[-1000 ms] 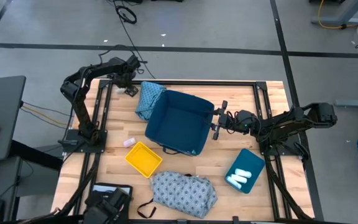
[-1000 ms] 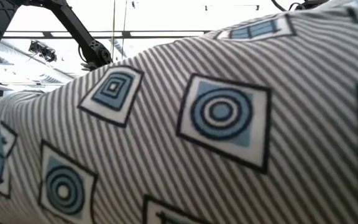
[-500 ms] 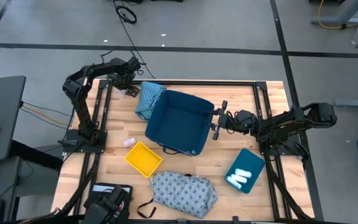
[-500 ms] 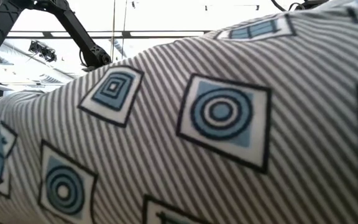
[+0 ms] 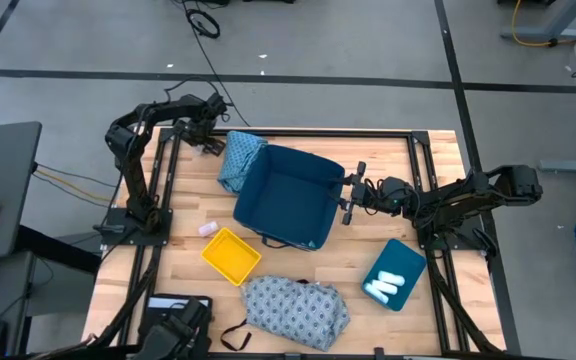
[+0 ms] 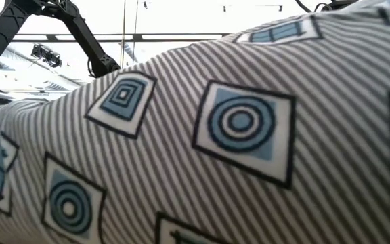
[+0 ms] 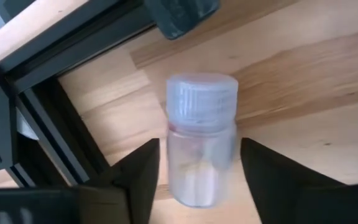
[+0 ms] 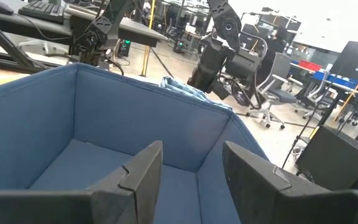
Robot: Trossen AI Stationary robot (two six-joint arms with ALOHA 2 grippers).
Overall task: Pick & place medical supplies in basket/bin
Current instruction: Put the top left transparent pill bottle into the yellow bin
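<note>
A small clear bottle (image 7: 201, 143) with a ribbed cap lies on the wood at the table's far left corner. My left gripper (image 5: 208, 145) is open, with one finger on each side of the bottle; I cannot tell whether they touch it. My right gripper (image 5: 351, 192) is open and empty at the right wall of the dark blue bin (image 5: 268, 225), looking into the bin (image 8: 73, 112). A teal-blue garment (image 5: 238, 160) lies against the outside of the bin's left wall. A grey-blue garment (image 5: 298, 308) with a strap (image 5: 233, 335) lies at the near edge. White rolls (image 5: 383, 288) lie in a small teal tray (image 5: 406, 255).
A yellow tray (image 5: 231, 255) sits left of the bin's near corner, with a tiny pale packet (image 5: 208, 228) beside it. Black frame rails (image 7: 48, 143) run close to the bottle. The grey-blue patterned cloth (image 6: 235, 135) fills the low view.
My left arm has lowered slightly, and its gripper has stayed at the far left corner. The right arm, the bin and the garments have kept still.
</note>
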